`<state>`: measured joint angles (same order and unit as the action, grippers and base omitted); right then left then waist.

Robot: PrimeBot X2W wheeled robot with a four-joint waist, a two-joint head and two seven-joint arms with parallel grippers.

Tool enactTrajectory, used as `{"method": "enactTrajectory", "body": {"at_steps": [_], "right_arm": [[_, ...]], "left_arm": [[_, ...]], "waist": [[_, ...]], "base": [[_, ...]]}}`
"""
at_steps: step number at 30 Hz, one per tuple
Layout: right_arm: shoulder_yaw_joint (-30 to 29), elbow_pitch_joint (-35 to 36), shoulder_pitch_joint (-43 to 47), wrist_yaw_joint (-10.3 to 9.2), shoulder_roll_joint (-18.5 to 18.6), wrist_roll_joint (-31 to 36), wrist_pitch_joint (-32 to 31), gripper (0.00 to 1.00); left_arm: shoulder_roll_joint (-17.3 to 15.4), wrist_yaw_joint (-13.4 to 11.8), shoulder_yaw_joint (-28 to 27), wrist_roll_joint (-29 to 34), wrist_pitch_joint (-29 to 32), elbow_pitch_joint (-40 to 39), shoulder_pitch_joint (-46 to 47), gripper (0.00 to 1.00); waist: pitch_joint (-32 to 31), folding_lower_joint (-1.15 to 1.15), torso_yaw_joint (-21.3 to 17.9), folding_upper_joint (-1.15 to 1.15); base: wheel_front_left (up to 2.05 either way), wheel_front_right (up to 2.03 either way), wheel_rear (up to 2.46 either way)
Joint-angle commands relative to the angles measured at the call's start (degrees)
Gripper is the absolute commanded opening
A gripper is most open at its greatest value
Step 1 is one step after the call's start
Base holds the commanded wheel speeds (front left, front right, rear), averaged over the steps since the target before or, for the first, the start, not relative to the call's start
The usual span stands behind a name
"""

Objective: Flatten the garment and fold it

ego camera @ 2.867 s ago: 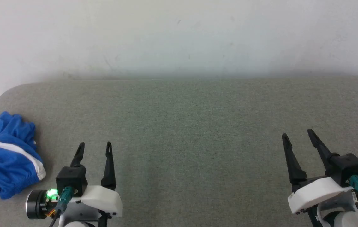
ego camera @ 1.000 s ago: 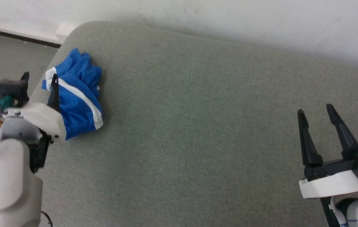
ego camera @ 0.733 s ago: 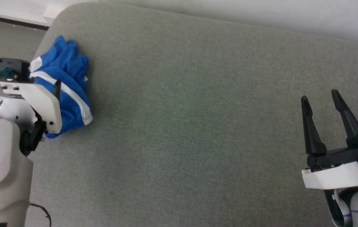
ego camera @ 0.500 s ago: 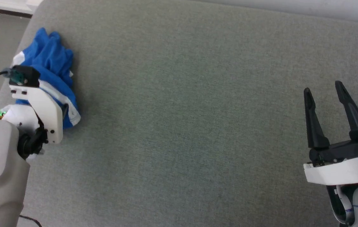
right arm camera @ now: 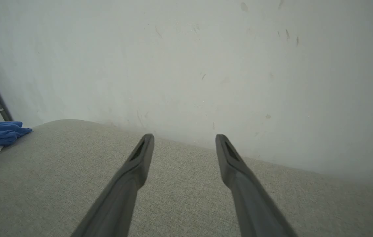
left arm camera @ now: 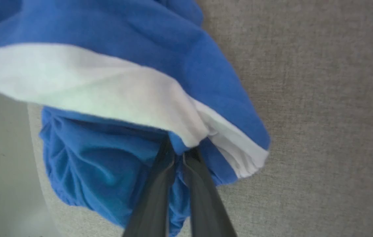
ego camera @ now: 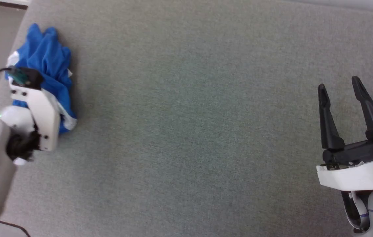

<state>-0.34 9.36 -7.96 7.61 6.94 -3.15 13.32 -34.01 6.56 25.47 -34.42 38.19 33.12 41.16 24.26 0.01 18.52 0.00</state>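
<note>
Left gripper [left arm camera: 177,152] is pinching the garment [left arm camera: 173,42] under its white stripe [left arm camera: 107,92]; right gripper [ego camera: 337,85] is waiting, 2 fingers [ego camera: 326,118] spread. Best: lift slowly, carrying it toward cushion [ego camera: 186,131] centre.

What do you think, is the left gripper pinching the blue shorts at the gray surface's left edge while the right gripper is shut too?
No: the right gripper is open, fingers spread and empty, as the right wrist view shows. The left gripper does pinch the bunched blue shorts at the gray surface's left edge.
</note>
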Motion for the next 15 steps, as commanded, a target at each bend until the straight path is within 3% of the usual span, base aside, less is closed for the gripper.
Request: {"method": "enactTrajectory", "body": {"at_steps": [1, 9, 15], "right_arm": [[-0.09, 0.35, -0.33, -0.11, -0.30, -0.36, 0.66, 1.00], [-1.18, 0.71, 2.14, -0.12, -2.64, -1.05, 1.61, 1.00], [-1.40, 0.62, 4.05, -0.12, -3.75, -1.38, 1.68, 1.00]], "left_arm": [[-2.84, 0.40, 1.54, -0.99, -0.66, 0.20, 2.08, 0.00], [-10.98, 0.89, 8.43, -3.77, -6.04, -8.97, 11.02, 0.00], [-9.47, 0.92, 14.24, -4.69, -8.12, -18.33, 15.89, 0.00]], "waist": [[-2.44, -0.01, 1.26, 0.00], [-8.95, -0.01, 1.44, 0.00], [-12.93, -0.01, -2.87, 0.00]], "base": [[0.00, 0.00, 0.00], [0.00, 0.00, 0.00], [0.00, 0.00, 0.00]]}}
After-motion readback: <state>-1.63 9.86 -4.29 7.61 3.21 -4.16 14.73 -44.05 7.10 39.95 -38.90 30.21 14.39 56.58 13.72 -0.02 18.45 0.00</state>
